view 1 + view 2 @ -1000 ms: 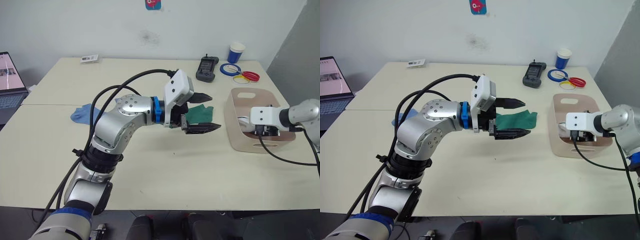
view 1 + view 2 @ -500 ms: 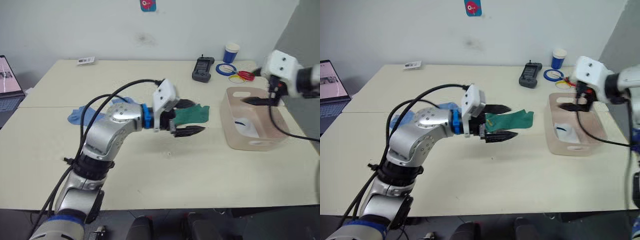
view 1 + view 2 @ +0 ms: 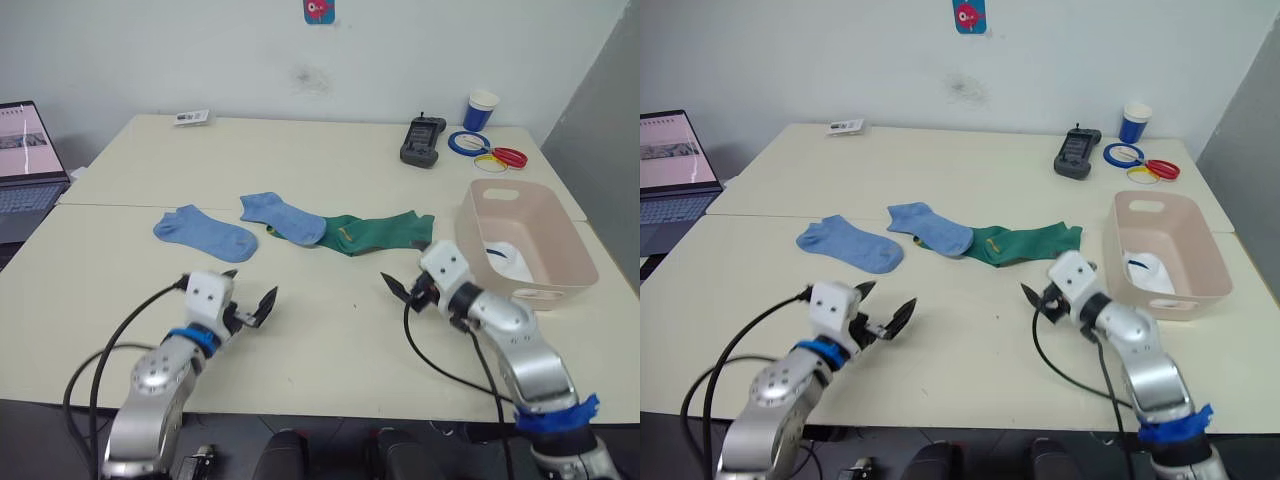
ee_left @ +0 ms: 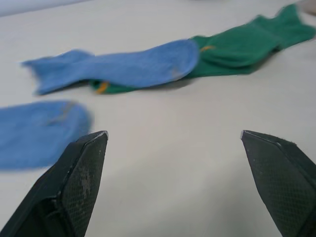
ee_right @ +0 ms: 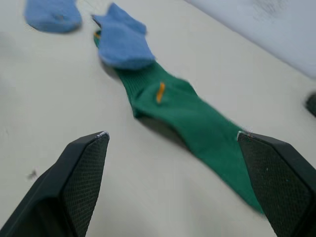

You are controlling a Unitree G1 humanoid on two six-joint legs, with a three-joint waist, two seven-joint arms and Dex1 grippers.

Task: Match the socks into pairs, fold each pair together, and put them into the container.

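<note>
White pair appears done: white fabric with a dark stripe lies inside the container (image 3: pixel 530 215), which sits at the table's right side, about 3 o'clock from the table centre. Remaining on the table (image 3: pixel 330 370): two light blue and the dark green socks.

Left gripper (image 3: pixel 250 300) hovers low over the near table at roughly 7 o'clock from centre, fingers spread wide, empty. Right gripper (image 3: pixel 400 290) hovers at about 5 o'clock, fingers likewise spread apart, empty, aimed toward the sock group.

Sock layout:
- Light blue sock A (image 3: pixel 205 233): lies alone at 9 o'clock of the group, long axis running 10-to-4 o'clock, flat.
- Light blue sock B (image 3: pixel 283 217): long axis also 10-to-4, its toe end overlapping the green.
- Dark green socks (image 3: pixel 385 232): stacked or side by side (cannot tell which), long axis roughly 9-to-3 o'clock, cuff end toward the container; small yellow mark near the middle.

Judged step in hand: pick the next pair. Suggested approach: lift blue sock B off the green first, pinching its free heel end so the green is not dragged along; lay it along sock A with axes matched, then fold. Alternatively take the green at the cuff end with the right gripper. Risk: pinching both layers at the overlap.
</note>
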